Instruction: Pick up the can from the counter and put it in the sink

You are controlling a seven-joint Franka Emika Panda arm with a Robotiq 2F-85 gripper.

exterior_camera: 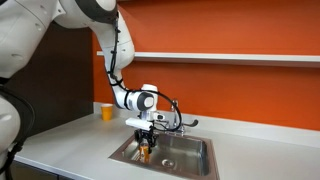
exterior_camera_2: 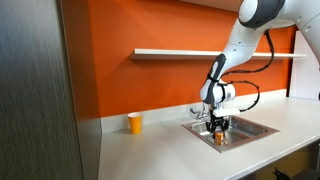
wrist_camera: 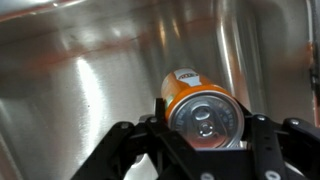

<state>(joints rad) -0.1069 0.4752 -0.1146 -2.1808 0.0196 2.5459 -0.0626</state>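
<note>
Inside the sink (exterior_camera: 195, 162), can (wrist_camera: 205, 112) clamped between the hand's (exterior_camera: 146, 140) 2 fingers (wrist_camera: 268, 135) — lid visible

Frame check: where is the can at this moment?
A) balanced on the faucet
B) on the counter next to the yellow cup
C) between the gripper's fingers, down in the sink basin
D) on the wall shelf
C: the wrist view shows the can clasped by the gripper, with the steel wall of the sink behind it.

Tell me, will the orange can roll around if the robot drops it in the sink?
Probably, if it lands on its side: the can is round and the sink is smooth steel. It seems stiff: the gripper pinches it with no dent showing.
</note>
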